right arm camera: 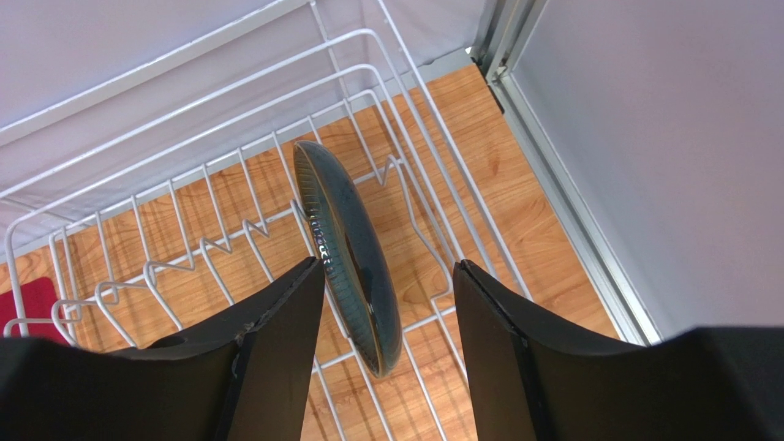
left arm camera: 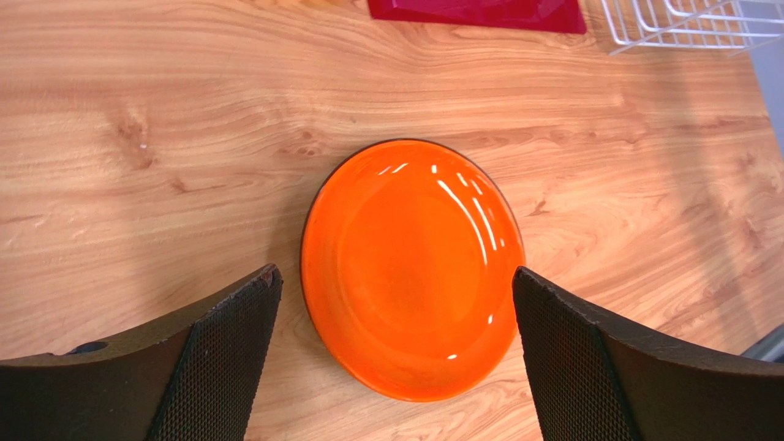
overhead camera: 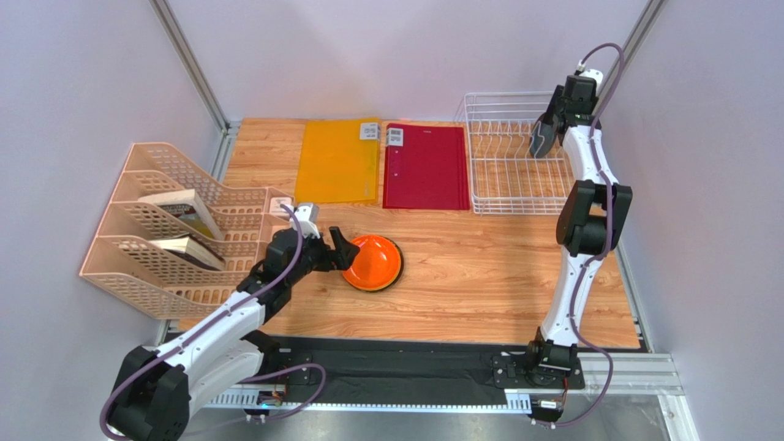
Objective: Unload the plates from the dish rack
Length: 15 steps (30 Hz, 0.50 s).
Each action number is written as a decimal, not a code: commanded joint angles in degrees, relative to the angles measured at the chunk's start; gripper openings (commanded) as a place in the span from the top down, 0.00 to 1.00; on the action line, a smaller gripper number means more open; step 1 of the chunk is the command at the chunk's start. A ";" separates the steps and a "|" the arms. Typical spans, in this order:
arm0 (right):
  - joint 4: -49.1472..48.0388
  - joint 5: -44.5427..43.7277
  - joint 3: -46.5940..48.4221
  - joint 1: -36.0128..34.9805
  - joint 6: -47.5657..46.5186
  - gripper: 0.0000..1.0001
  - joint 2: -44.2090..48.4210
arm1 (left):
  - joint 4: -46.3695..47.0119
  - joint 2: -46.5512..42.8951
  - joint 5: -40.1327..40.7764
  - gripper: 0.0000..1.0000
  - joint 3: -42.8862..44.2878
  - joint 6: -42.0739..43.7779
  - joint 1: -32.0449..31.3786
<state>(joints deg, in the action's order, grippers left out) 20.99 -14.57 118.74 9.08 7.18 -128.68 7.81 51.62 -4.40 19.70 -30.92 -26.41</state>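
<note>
- Left tool (left arm camera: pixel 396 276): wide open, empty, over orange plate (left arm camera: pixel 411 266) lying flat mid-frame on desk (left arm camera: pixel 138 110); prob. unloaded.
- Right tool (right arm camera: pixel 386 266): open, straddling grey-teal plate (right arm camera: pixel 342 220), which stands on edge in dish rack (overhead camera: pixel 509 165) slot, upper right of top view, ready for rim pinch.
</note>
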 commanded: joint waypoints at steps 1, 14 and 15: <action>1.68 3.49 5.27 0.32 -0.77 0.43 -2.79 | 1.94 -0.82 -3.24 0.00 2.97 2.70 0.22; 2.74 5.96 8.17 0.85 -1.29 0.61 -9.57 | 4.05 -0.64 -4.12 0.00 2.97 2.62 0.22; 2.82 5.95 8.35 0.85 -1.73 0.64 -9.83 | 4.14 -0.55 -4.21 0.00 2.88 2.62 0.22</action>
<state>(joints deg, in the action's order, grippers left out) 23.88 -9.58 123.85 9.56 6.96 -137.38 9.30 51.53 -7.49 21.19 -29.19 -26.41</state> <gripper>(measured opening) 0.401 0.993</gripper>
